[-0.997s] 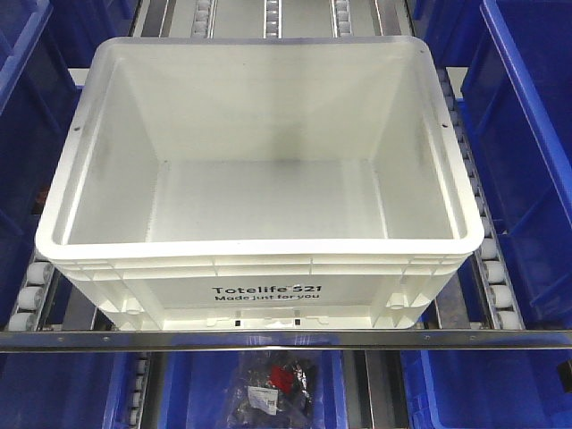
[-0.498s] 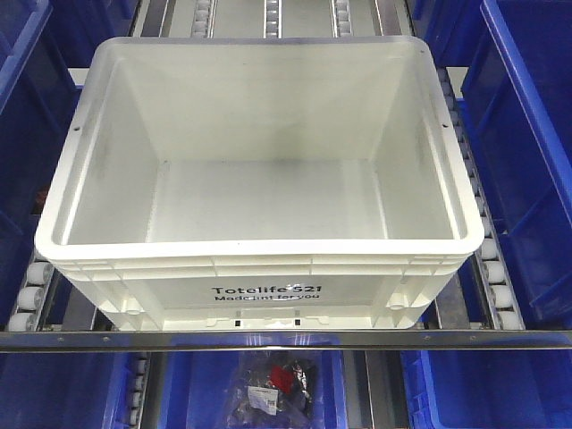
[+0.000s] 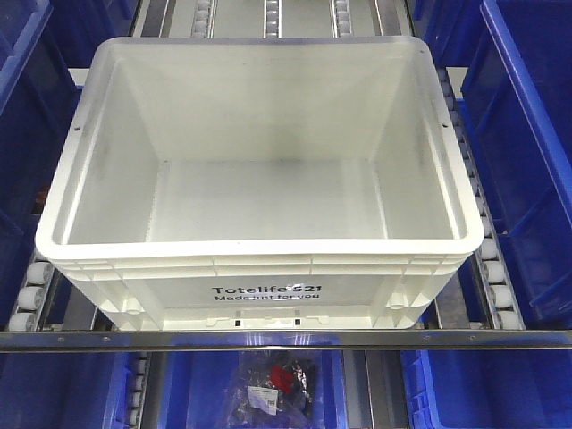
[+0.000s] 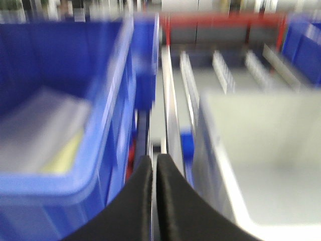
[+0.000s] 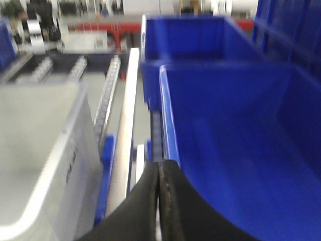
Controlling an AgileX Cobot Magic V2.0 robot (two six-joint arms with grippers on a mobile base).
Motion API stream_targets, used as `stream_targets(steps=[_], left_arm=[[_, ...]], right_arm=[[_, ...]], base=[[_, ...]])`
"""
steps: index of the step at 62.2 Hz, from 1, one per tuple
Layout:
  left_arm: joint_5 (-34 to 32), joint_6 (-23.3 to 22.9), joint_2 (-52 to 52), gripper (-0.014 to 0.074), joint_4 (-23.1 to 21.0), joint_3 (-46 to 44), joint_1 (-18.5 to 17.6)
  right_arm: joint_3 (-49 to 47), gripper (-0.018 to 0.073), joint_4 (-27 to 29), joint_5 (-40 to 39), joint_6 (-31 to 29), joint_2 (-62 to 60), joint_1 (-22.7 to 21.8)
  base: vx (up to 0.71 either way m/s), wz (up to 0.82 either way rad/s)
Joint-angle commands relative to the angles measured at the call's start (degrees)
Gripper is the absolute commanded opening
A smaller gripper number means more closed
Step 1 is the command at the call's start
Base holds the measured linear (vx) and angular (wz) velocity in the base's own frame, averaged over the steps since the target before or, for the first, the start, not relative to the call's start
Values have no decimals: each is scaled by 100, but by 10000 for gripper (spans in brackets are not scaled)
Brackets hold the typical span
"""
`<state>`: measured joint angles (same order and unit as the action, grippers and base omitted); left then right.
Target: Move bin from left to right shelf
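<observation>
The white bin (image 3: 259,259) sits empty on the roller shelf in the front view, its black "Totelife 521" print facing me. Neither gripper shows in that view. In the blurred left wrist view my left gripper (image 4: 154,163) is shut with nothing between its black fingers, hovering over the gap just left of the bin's left wall (image 4: 215,150). In the right wrist view my right gripper (image 5: 159,168) is also shut and empty, above the gap to the right of the bin's right wall (image 5: 65,160).
Blue bins flank the white one: one on the left (image 4: 65,115) holding pale flat packets, one on the right (image 5: 235,145). Roller rails (image 3: 496,277) run beside the tote and a metal front lip (image 3: 286,340) crosses below it. A lower blue bin holds a bagged item (image 3: 273,389).
</observation>
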<state>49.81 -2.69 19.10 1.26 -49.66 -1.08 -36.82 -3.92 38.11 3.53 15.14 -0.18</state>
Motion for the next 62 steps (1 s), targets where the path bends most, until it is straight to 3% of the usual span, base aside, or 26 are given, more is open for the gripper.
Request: stream_targets(steps=[1,8,39,49,57,62], left_arm=[[143,12,405,1,-32,-172,-43],[425,12,699,1,-32,-172,-43],[456,2,755,2,-32,-172,-43],[440,8,755,8,-32,-172,-43],[516,13,760,58,-26,-172,-43],[543,13,760,136,-20,-172,-43]], right_arm=[[-242,-8,-43,117,-50,487,-6],[-247,-8,-43,449,-50,897,-6],[-247,32,-116,619,-158,1200,-6],[-247,179,-116,637,-162,1200,0],[-247,381,-111,619,-175,1200,0],[-247,515,-111,594,-175,1200,0]], base=[[0,0],[0,0],[0,0],[0,0],[0,0],[0,0]])
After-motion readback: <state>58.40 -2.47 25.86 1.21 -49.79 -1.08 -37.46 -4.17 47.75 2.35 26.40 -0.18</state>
